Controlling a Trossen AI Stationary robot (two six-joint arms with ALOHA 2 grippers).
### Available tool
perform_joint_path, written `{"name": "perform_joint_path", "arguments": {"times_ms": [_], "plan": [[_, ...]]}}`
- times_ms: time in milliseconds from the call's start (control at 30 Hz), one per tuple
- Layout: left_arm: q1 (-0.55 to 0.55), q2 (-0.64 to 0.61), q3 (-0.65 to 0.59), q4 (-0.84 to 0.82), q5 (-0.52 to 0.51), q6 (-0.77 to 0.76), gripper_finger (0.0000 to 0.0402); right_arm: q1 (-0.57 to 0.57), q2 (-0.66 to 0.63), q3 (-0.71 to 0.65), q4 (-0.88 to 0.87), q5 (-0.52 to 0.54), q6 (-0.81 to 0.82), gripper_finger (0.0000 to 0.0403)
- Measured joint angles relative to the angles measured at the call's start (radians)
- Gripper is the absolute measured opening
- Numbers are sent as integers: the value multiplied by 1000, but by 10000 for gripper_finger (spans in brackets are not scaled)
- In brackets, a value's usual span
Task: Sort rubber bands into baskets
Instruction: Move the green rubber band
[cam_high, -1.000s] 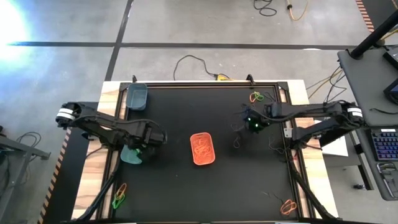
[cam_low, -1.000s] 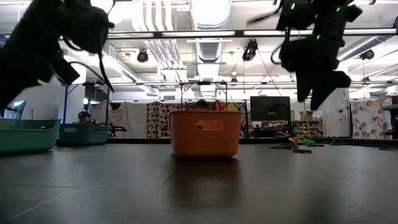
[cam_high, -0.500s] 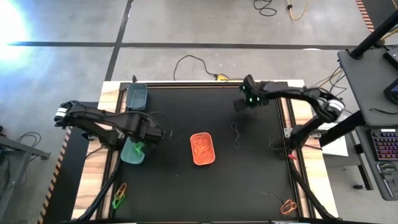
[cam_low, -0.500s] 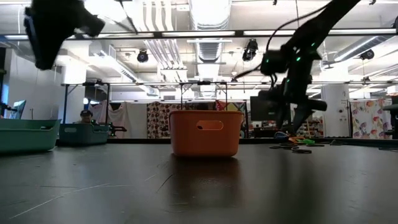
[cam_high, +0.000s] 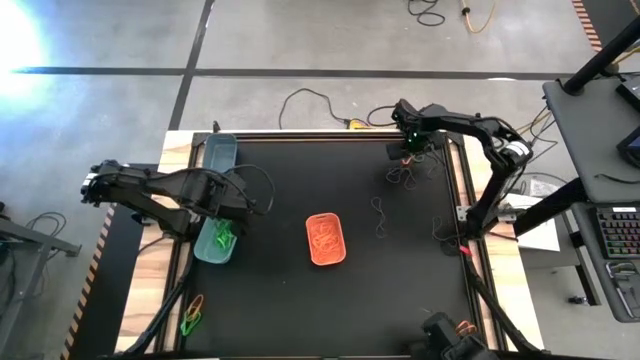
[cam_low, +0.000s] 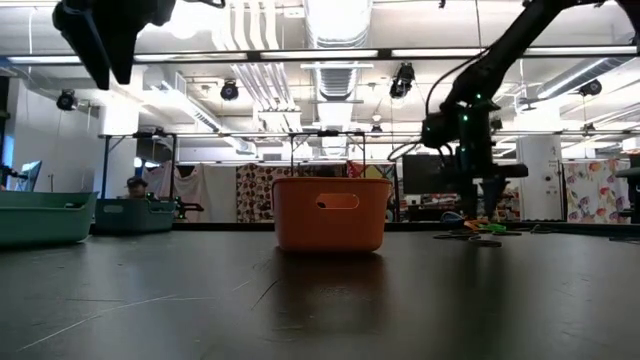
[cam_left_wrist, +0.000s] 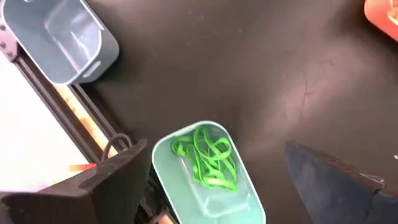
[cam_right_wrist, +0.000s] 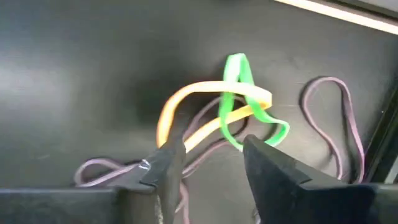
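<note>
So the little tangle at the table's far right corner is where it's at: a green rubber band looped through an orange rubber band, with a couple of dull purple bands lying around them on the black table. We've got the right gripper down right over that tangle, fingers partly open and straddling the orange one, tips at the mat. Can't really say it's got hold of anything.

Over on the left, the left gripper hangs wide open and empty above the light teal basket, which has a bunch of green bands sitting in it. The dark grey-teal basket is at the far left corner, and the orange basket sits mid-table with orange bands in it.
</note>
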Motion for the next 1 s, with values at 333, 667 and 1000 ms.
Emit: {"name": "perform_joint_path", "arguments": {"times_ms": [333, 667, 1000], "plan": [[51, -23, -52, 0, -42, 42, 350, -27, 25, -74, 90, -18, -20, 69], [123, -132, -71, 32, -82, 85, 350, -34, -10, -62, 49, 12, -56, 9], [164, -276, -82, 319, -122, 238, 350, 65, -169, -63, -194, -106, -52, 9]]}}
